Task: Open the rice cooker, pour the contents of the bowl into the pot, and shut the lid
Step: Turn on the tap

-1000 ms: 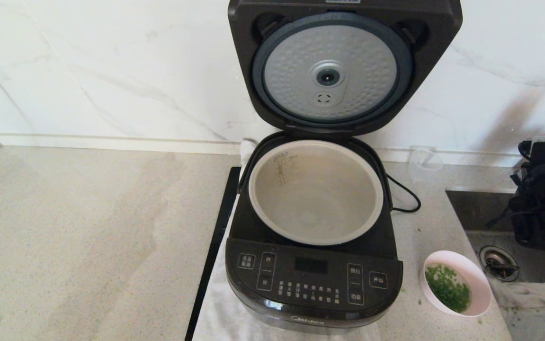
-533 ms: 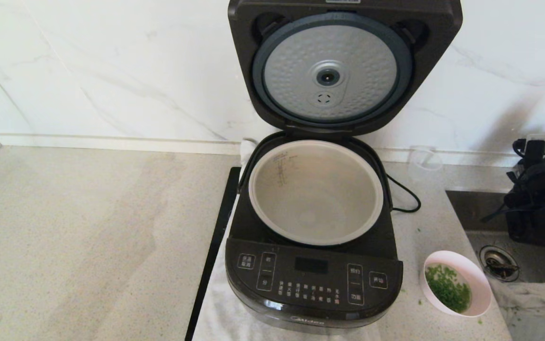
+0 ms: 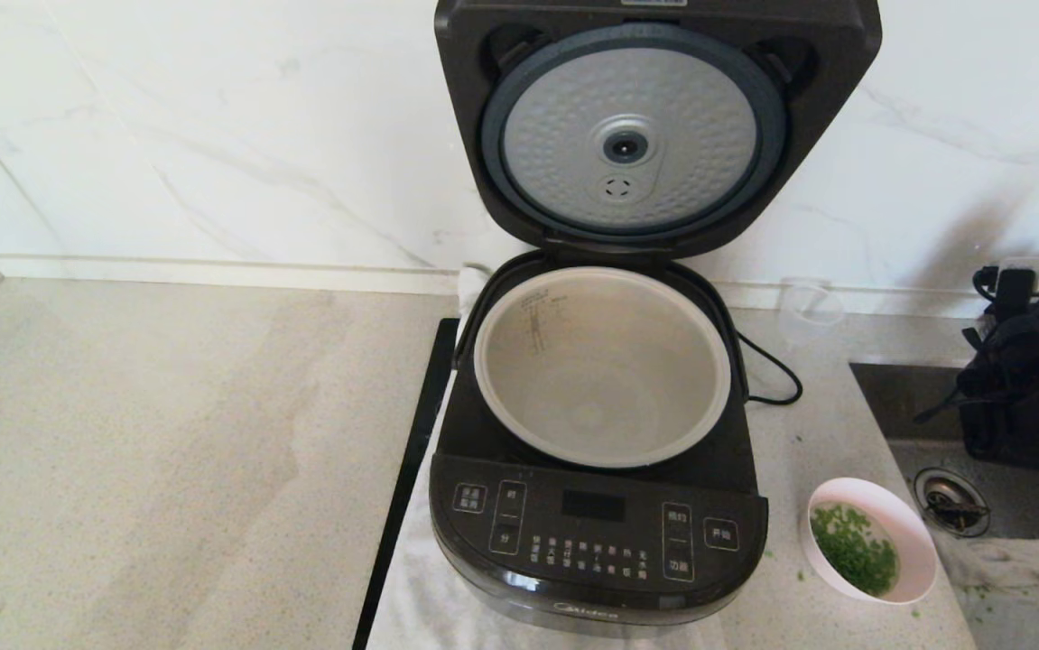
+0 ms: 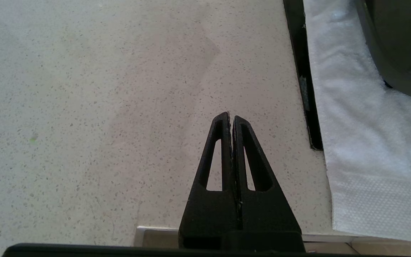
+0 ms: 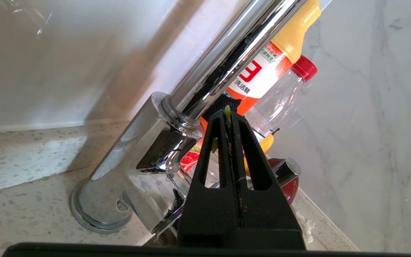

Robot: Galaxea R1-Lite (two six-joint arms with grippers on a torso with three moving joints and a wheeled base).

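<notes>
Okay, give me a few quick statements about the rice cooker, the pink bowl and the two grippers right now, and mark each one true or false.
1. The hinged black glossy lid of the large black rice cooker stands open, its dimpled silver plate showing. True.
2. The small pale pink bowl sits inside the round grey-beige inner pot. False: it rests on the speckled countertop, on the robot's right of the cooker.
3. The chopped green bits are in the bowl, not in the pot. True.
4. The right gripper is clamped on the bowl's rim. False: it is shut on nothing, off by the chrome faucet.
5. The left gripper is open. False: its fingers are closed together above the countertop.
</notes>
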